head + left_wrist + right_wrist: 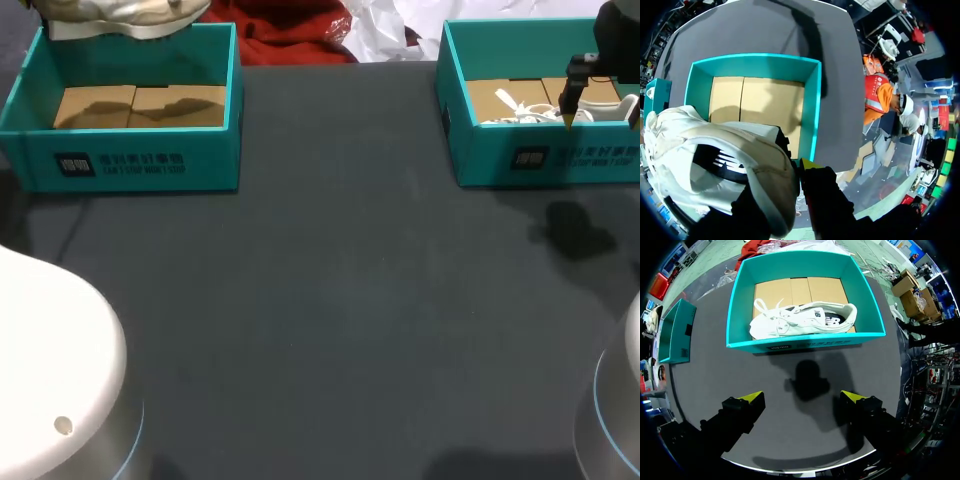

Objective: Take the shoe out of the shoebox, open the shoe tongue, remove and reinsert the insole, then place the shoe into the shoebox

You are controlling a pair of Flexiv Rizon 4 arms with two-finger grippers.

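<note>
Left gripper (pixel 799 172) clamped on the white sneaker (pixel 715 145), which we hold in the air over the far wall of the left shoebox (pixel 812 100), its long axis running along the box's length. Our right gripper (pixel 805 400) hangs wide open, well apart from that box, facing the right shoebox (pixel 805 342), in which a second sneaker (pixel 805 320) lies. We judge that the left arm is better placed for the next move

White shoe (pixel 805 320) in right teal shoebox (pixel 805 343); second shoe (pixel 715 150) above left shoebox (pixel 755 59)

Black fingers (pixel 740 415) with yellow tips; white arm housings (pixel 50 370), perhaps blue-ringed.
</note>
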